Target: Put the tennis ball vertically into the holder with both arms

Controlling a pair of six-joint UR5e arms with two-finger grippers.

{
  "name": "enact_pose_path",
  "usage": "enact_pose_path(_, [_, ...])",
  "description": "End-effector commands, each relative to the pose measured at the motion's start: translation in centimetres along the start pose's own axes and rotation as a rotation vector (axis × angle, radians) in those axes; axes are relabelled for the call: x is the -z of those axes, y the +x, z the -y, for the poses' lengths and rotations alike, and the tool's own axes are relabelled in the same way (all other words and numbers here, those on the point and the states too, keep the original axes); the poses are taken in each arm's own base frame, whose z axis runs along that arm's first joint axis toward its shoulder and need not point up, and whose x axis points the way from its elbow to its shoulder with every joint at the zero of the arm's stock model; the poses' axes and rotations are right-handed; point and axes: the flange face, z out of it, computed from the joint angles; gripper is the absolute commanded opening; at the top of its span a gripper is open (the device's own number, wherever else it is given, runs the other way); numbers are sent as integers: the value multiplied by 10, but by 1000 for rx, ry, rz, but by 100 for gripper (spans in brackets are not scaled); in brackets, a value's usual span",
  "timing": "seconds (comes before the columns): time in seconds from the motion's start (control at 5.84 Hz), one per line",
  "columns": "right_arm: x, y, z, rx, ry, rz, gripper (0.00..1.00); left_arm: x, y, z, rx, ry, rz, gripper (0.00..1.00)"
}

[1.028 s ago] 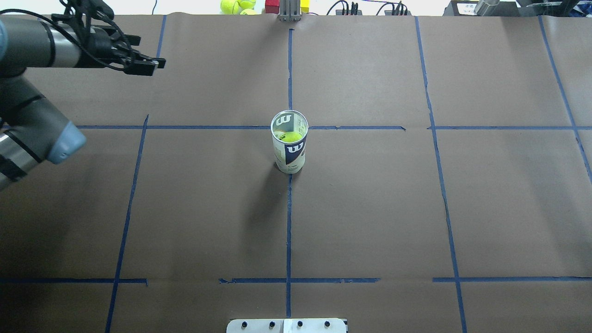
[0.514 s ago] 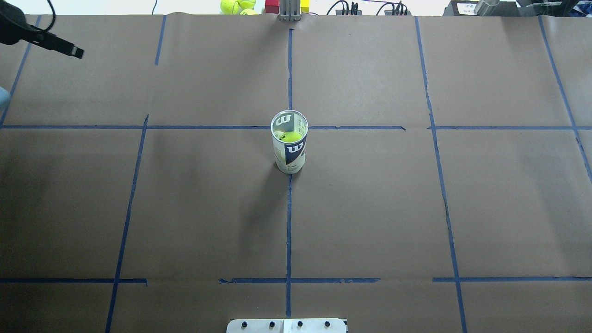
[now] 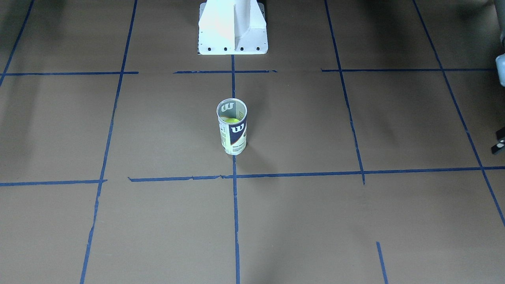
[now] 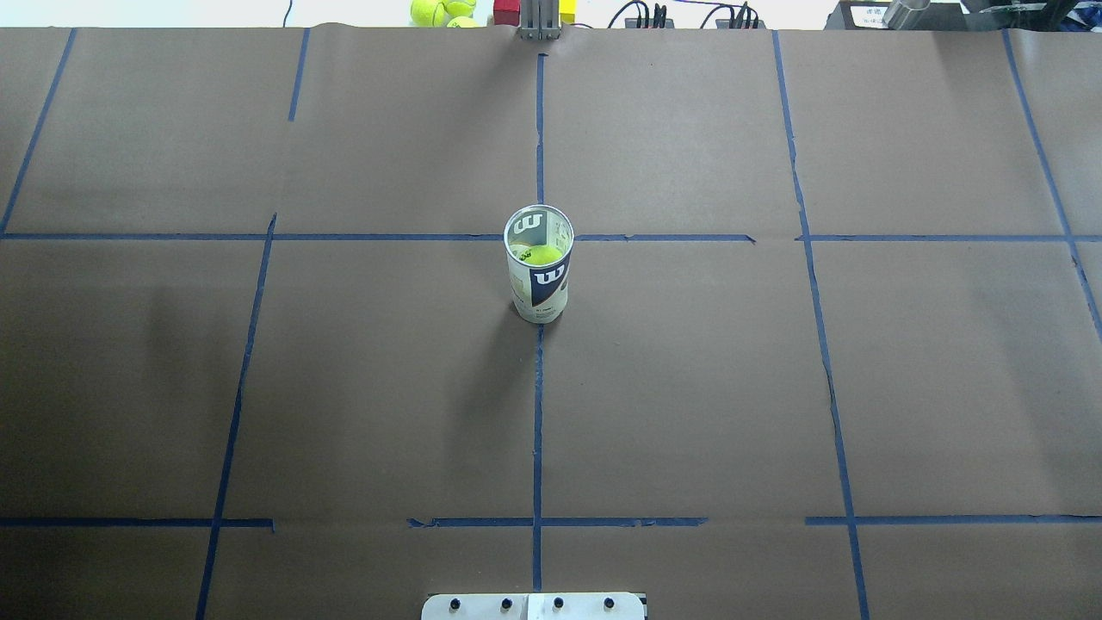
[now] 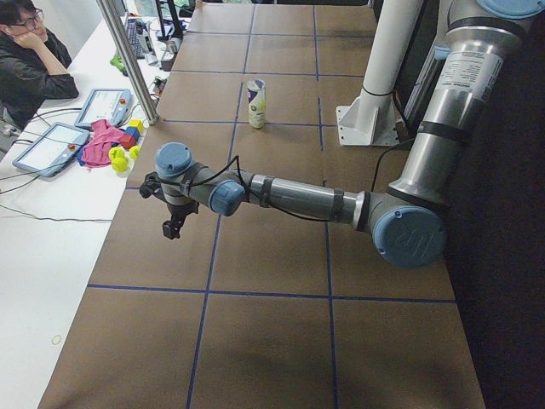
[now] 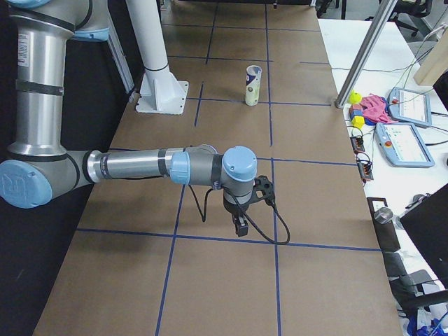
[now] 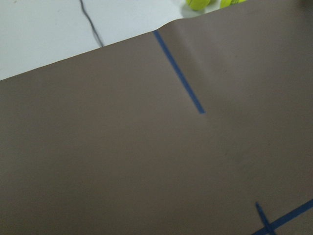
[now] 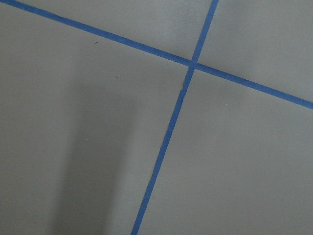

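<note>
The holder (image 4: 538,280), a clear tube with a white and navy W label, stands upright at the table's middle. It also shows in the front view (image 3: 232,134) and both side views (image 5: 255,103) (image 6: 253,85). A yellow-green tennis ball (image 4: 542,255) sits inside it, below the rim. My left gripper (image 5: 171,228) hangs over the table's left end, far from the holder. My right gripper (image 6: 240,226) hangs over the right end, also far away. Both point down with nothing seen in them. I cannot tell if they are open or shut. Neither wrist view shows fingers.
Spare tennis balls (image 4: 439,10) and coloured blocks (image 4: 508,10) lie beyond the far edge. The white pedestal (image 3: 232,27) stands at the near edge. An operator (image 5: 25,60) sits by teach pendants (image 5: 102,106). A metal post (image 5: 128,60) rises at the far edge.
My left arm has drawn back to the left and left the overhead view. The holder and the ball in it have not moved.
</note>
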Motion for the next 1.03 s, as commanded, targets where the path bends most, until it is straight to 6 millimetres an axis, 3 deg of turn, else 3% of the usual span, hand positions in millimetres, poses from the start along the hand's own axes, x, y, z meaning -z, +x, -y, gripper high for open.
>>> enact_pose_path(0.0, [0,0,0,-3,0,0,100,48,-71,-52,210,-109,16,100])
enact_pose_path(0.17, [0,0,0,-4,-1,0,100,33,-83,-126,282,-148,5,100])
enact_pose_path(0.34, [-1,0,-2,-6,-4,-2,100,25,-80,-170,345,-167,0,100])
enact_pose_path(0.69, [-6,2,-10,-15,-14,3,100,25,-78,-173,375,-148,0,100])
enact_pose_path(0.86, [-7,3,-11,-17,-16,4,100,9,-84,-198,359,-155,5,100])
